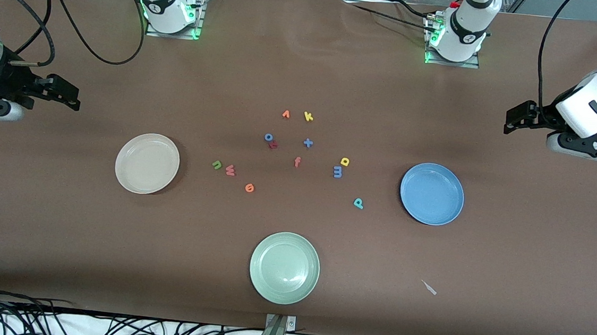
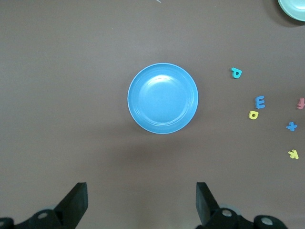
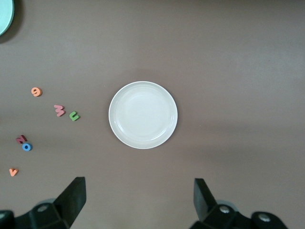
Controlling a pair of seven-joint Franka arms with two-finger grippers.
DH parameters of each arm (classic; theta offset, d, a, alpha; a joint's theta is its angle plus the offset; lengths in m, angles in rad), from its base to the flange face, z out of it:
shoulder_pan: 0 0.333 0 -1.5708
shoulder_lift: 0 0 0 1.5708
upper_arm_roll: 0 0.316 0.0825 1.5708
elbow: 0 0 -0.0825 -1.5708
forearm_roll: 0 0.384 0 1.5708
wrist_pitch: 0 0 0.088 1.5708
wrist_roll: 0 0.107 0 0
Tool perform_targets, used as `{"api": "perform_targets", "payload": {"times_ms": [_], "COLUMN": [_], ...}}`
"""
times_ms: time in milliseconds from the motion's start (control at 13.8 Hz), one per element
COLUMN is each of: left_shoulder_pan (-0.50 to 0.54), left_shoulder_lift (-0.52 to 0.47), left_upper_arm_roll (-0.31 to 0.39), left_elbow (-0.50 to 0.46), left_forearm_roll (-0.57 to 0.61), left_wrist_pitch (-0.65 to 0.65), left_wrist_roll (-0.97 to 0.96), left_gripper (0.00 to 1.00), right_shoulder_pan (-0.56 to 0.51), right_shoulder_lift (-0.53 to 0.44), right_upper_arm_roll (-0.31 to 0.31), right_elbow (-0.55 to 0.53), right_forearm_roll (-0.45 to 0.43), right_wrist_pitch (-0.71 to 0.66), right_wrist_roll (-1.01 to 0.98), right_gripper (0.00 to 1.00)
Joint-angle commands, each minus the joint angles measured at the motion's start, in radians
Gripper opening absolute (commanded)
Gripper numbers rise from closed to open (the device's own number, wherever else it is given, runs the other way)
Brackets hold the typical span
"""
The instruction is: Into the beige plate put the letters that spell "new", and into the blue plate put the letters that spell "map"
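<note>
Six wanted letters lie mid-frame: green n (image 1: 217,165), w (image 1: 230,170), e (image 1: 249,187) toward the beige plate (image 1: 127,175) and the empty, wide-open right gripper (image 1: 72,97); m (image 1: 337,171), a (image 1: 345,162), p (image 1: 358,203) toward the blue plate (image 1: 446,214) and the empty, wide-open left gripper (image 1: 515,120).

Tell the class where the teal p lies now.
The teal p lies on the table between the blue m and the blue plate, nearer the front camera than both.

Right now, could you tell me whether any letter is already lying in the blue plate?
No, the blue plate holds nothing, and the teal p lies on the table beside it.
</note>
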Motion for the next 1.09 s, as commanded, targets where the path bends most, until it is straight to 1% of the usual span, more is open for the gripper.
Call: {"api": "perform_targets", "payload": {"times_ms": [0,652,1014], "left_shoulder_pan": [0.002,0.002,-0.002], "left_shoulder_lift": [-0.003,-0.003,0.019], "left_upper_arm_roll": [-0.005,-0.005,-0.006], "left_elbow": [0.004,0.006,0.032], "left_forearm_roll": [0.018,0.016,0.016], "left_wrist_pitch": [-0.009,-0.007,-0.006], "left_wrist_roll": [-0.006,-0.006,-0.006], "left_gripper": [1.0,1.0,1.0], "right_shoulder_pan": [-0.007,-0.005,-0.007], "right_shoulder_lift": [0.006,0.006,0.006], "right_upper_arm_roll": [0.003,0.005,0.005], "right_elbow": [0.019,0.019,0.019], "right_forearm_roll": [0.0,-0.001,-0.001], "right_wrist_pitch": [-0.004,-0.001,-0.001], "right_wrist_roll": [0.001,0.003,0.003], "right_gripper": [1.0,1.0,1.0]}}
